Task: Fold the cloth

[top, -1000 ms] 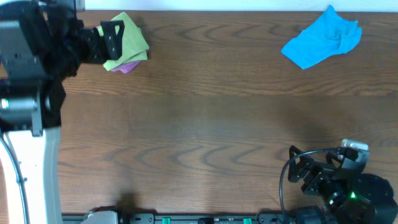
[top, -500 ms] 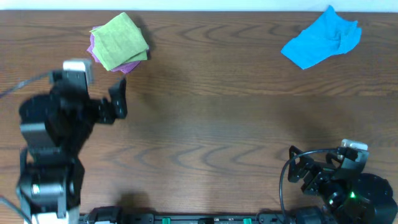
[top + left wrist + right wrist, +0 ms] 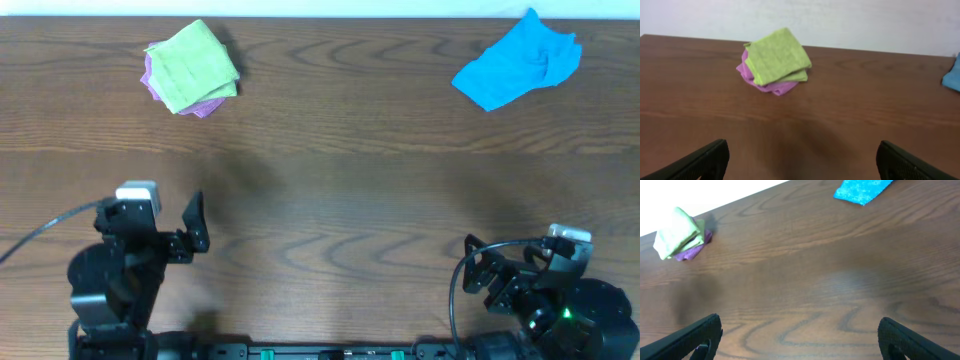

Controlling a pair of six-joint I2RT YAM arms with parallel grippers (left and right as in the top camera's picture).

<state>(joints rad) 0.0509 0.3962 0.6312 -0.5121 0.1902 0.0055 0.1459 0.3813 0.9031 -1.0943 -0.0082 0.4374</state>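
The yellow-green cloth [image 3: 192,64] lies folded into a small square on top of a purple cloth [image 3: 207,105] at the back left of the table. It also shows in the left wrist view [image 3: 776,56] and the right wrist view [image 3: 676,233]. My left gripper [image 3: 192,228] is open and empty at the front left, far from the cloth; its fingers frame bare table [image 3: 800,161]. My right gripper [image 3: 482,268] is open and empty at the front right, over bare wood [image 3: 800,336].
A bright blue cloth [image 3: 518,62] lies crumpled at the back right; it also shows in the right wrist view [image 3: 860,190]. The wooden table [image 3: 330,190] ends at a white wall along the far edge.
My left arm has pulled back from the stack at the back left to the front left, leaving the folded yellow-green cloth on the purple one. The right arm has not moved.
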